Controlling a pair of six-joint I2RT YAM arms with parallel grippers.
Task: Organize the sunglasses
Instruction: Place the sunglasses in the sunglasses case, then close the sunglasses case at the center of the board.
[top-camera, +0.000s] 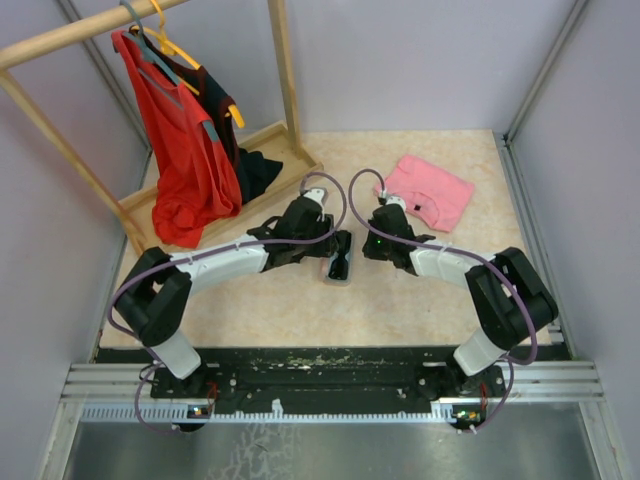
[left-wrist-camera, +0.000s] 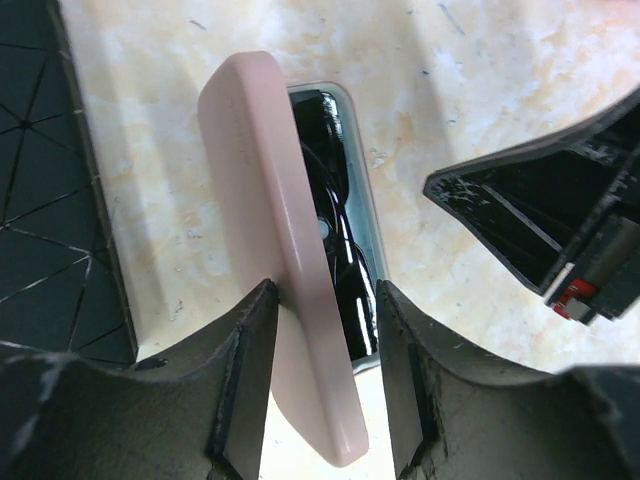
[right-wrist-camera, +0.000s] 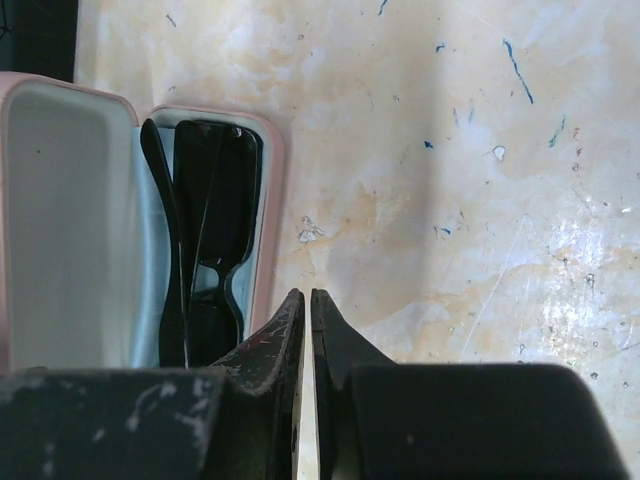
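Note:
A pink case (top-camera: 338, 266) lies open on the table between my two grippers. Black sunglasses (right-wrist-camera: 210, 230) with dark lenses rest folded in its base (right-wrist-camera: 272, 200), also visible behind the lid (left-wrist-camera: 335, 250). The case's raised lid (left-wrist-camera: 280, 250) stands between the fingers of my left gripper (left-wrist-camera: 323, 300), which is open: the left finger touches the lid, the right finger stands apart from it. My right gripper (right-wrist-camera: 306, 295) is shut on nothing, its tips just right of the case's rim. In the top view the left gripper (top-camera: 335, 245) and right gripper (top-camera: 368, 243) flank the case.
A pink folded cloth (top-camera: 430, 190) lies at the back right. A wooden clothes rack (top-camera: 285, 90) with a red garment (top-camera: 185, 160) and a dark one stands at the back left. Walls close in the table on three sides.

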